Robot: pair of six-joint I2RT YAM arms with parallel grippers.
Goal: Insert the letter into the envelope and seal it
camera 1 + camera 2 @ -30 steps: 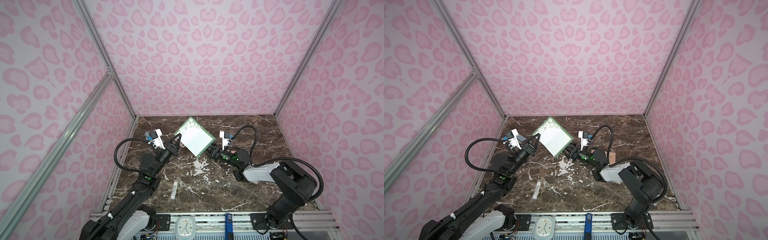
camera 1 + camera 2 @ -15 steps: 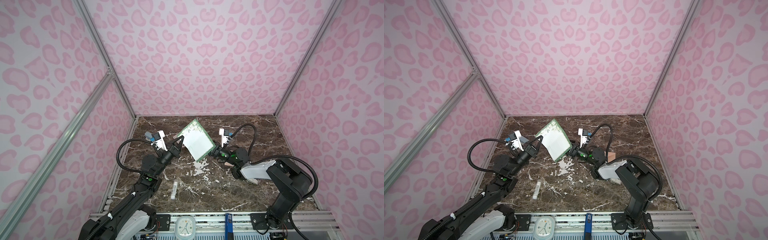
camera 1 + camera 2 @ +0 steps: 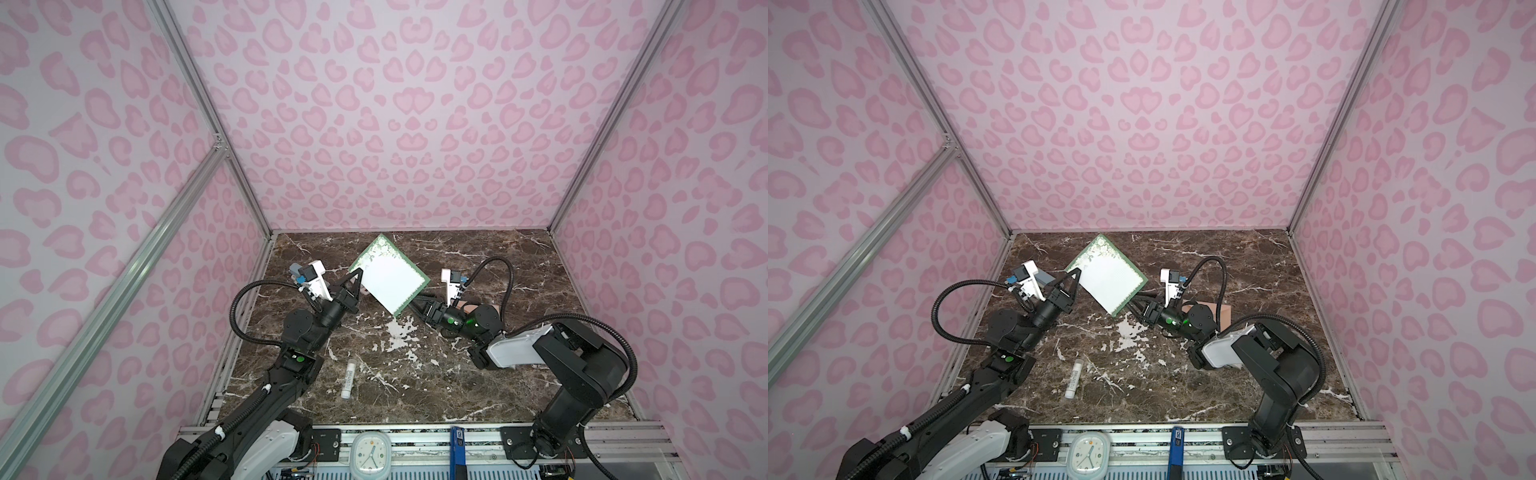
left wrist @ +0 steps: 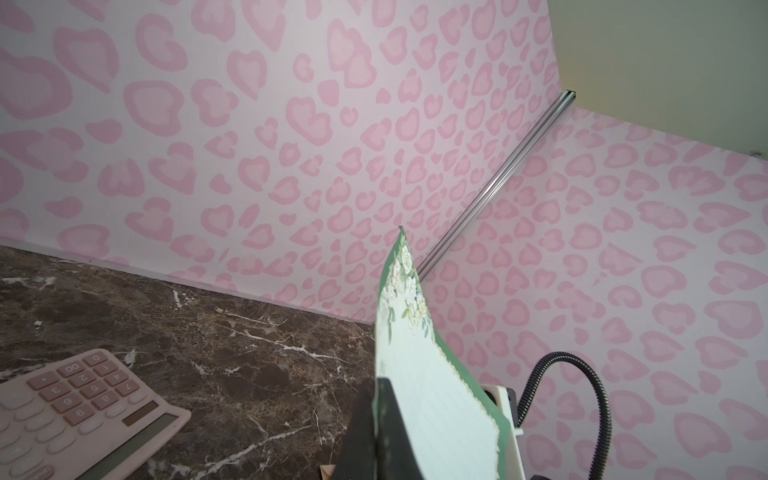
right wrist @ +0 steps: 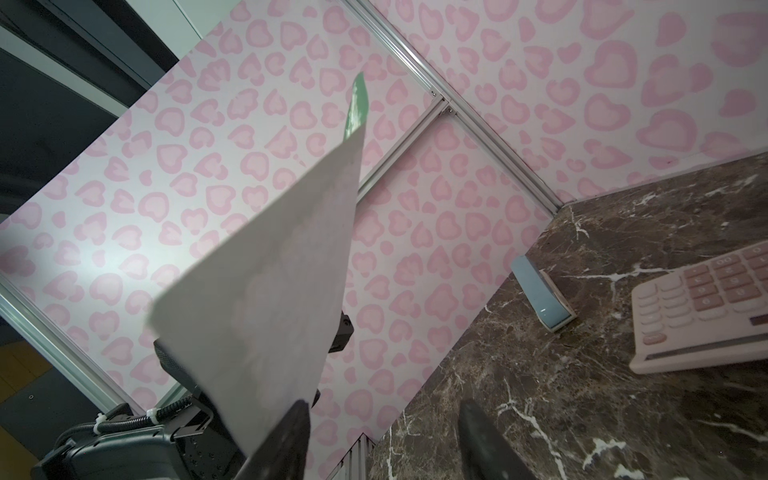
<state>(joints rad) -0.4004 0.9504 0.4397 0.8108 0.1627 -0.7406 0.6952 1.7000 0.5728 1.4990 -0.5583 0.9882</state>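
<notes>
Above the back middle of the desk [image 3: 457, 382], the letter [image 3: 390, 276] hangs in the air. In both top views it is tilted like a diamond, with its white face and green flowered border turned up. The left gripper [image 3: 357, 273] has its jaws clenched on the sheet's left corner, and in the left wrist view the paper rises edge-on from between them. The right gripper [image 3: 415, 305] sits just under the letter's lower right edge, jaws parted and grasping nothing. In the right wrist view the sheet's grey underside runs past one finger [image 5: 291, 436]; whether it touches I cannot tell. The other finger stands well apart. The envelope [image 3: 1223, 311] lies flat on the desk behind the right arm, mostly hidden by it. A pink calculator [image 4: 83, 415] lies on the desk near the held sheet, with a grey-blue block [image 5: 540, 291] beside it. A white glue stick [image 3: 348, 379] lies nearer the front, by the left arm.
</notes>
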